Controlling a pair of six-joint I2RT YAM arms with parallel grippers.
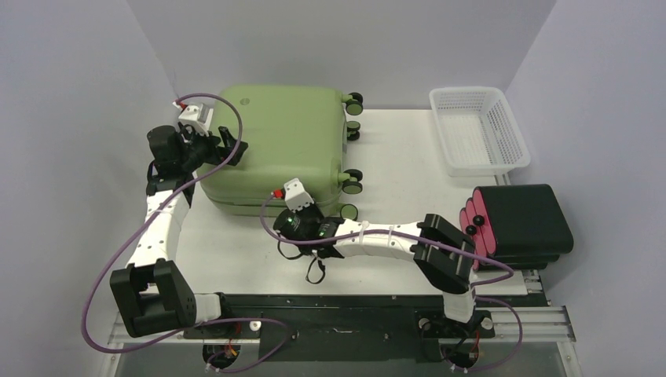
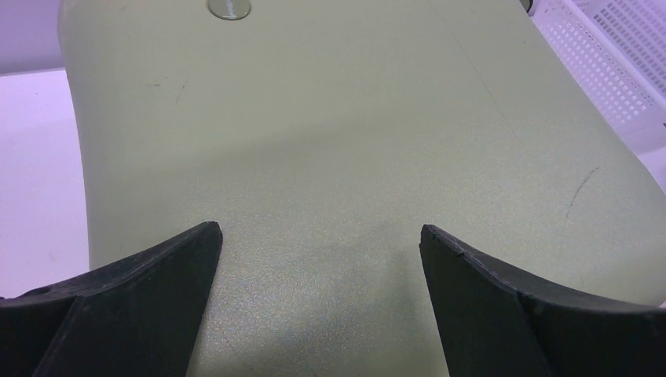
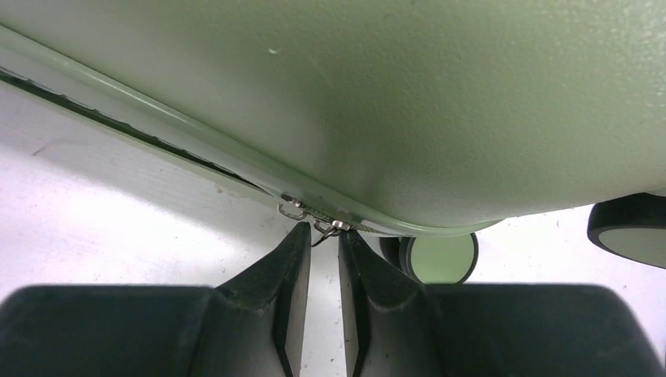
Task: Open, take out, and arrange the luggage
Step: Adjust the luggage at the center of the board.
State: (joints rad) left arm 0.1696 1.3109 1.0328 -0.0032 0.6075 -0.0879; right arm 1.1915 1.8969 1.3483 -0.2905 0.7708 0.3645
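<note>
While the luggage (image 1: 283,141) lies flat on the counter (image 1: 400,181), back and left of centre, both my hands are on it. Lid down from the top view, wheels (image 1: 352,186) pointing right.

Left hand (image 2: 320,232): fingers spread wide, nothing between them. It sits over the left end of the upper shell, just above it or touching, can't tell which. Wrist view is all green shell, with a round metal badge (image 2: 229,9) at the top edge.

Right hand (image 3: 323,236): at the near side of the case, low by the counter, close to the near-right wheel (image 3: 442,258). Fingers almost together, only a thin slit left. Tips are right up against the zipper seam, and the two metal zipper pulls (image 3: 314,220) sit directly at the tips. Something small and dark hangs into the slit. Can't tell if a pull is actually pinched or just touching.

Seam left of the pulls shows as a dark line under the pale rim.

Elsewhere on the counter: white mesh basket (image 1: 479,129) at back right, well apart from the luggage. Black case with pink-red side (image 1: 522,224) at the right edge, beside my right arm.
</note>
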